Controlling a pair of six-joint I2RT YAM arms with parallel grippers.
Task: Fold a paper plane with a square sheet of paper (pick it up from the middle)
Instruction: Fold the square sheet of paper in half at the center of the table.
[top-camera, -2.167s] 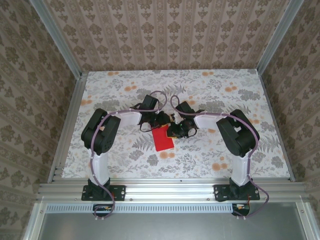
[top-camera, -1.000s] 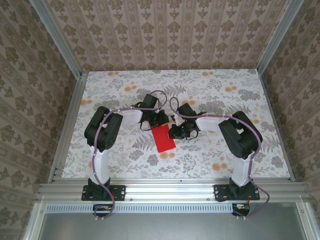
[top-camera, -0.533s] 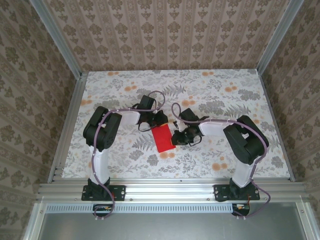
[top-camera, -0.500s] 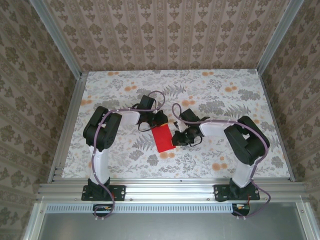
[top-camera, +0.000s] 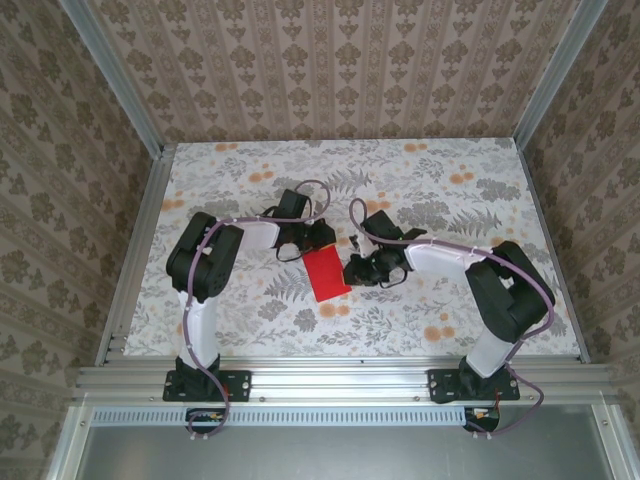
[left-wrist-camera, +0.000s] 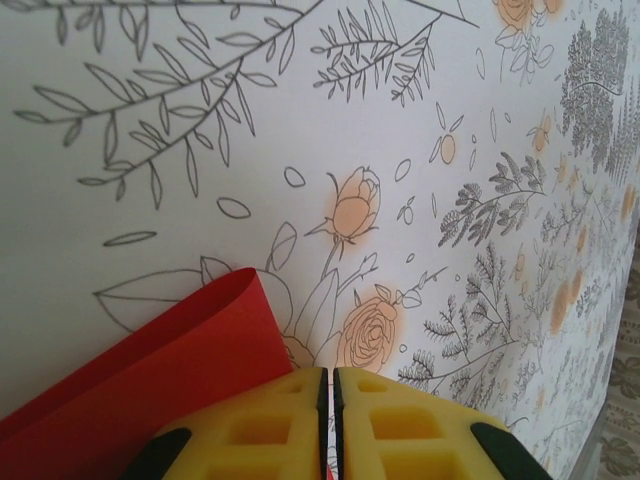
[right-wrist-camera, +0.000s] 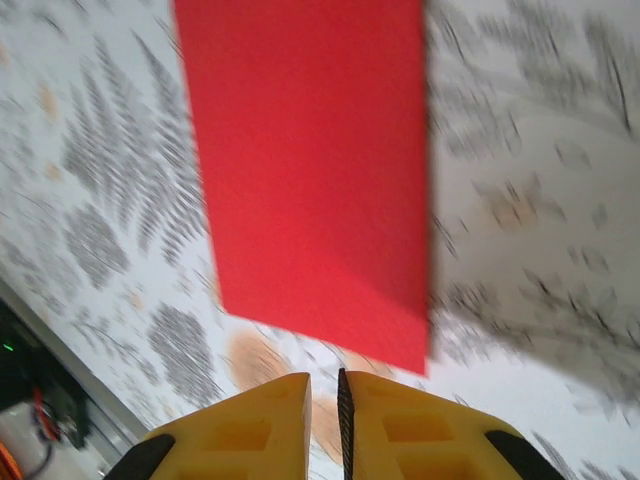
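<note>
Right pincer (right-wrist-camera: 340, 380) being drawn nearer along right edge of folded sheet of paper (top-camera: 326, 273), fingers closed, empty. Left pincer (left-wrist-camera: 329, 375) being held closed at far edge of sheet of paper; grip on it cannot be told. Fold likely being creased.

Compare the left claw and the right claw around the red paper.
The left claw sits at the far end of the red paper, the right claw at its right side. The paper's lifted edge runs up to the left claw's finger; a strip of table separates it from the right claw. Both have yellow fingers closed together.
</note>
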